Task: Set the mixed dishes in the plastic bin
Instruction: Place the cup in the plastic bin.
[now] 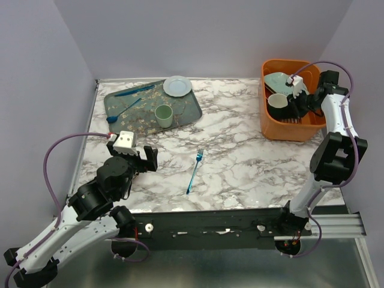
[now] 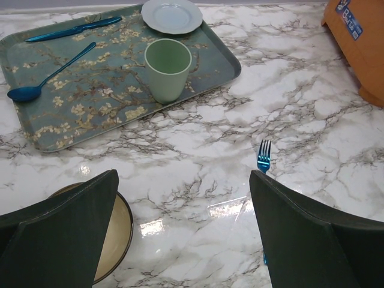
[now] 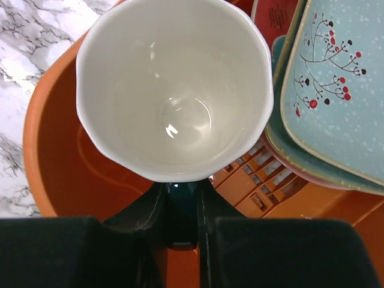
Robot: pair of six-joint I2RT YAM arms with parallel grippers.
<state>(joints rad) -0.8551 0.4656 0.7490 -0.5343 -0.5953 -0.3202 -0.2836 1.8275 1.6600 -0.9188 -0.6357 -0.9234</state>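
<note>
My right gripper (image 3: 183, 204) is shut on the dark handle of the mug (image 3: 174, 90), white inside, which sits upright inside the orange plastic bin (image 3: 54, 168). Beside the mug, a pale-green dish with red berry marks (image 3: 336, 90) leans on other plates in the bin. From above, the mug (image 1: 278, 102) and right gripper (image 1: 294, 101) are in the bin (image 1: 282, 129) at the back right. My left gripper (image 2: 183, 177) is open over bare marble, a tan bowl (image 2: 117, 234) just beside its left finger. A small white plate (image 2: 172, 15) and a green cup (image 2: 167, 69) rest on the floral tray (image 2: 90, 102).
A blue fork (image 1: 195, 171) lies on the marble mid-table, close to my left gripper's right finger (image 2: 300, 234). A blue spoon (image 2: 42, 75) and knife (image 2: 72, 29) lie on the tray (image 1: 129, 117) at the back left. Walls close in behind and on both sides.
</note>
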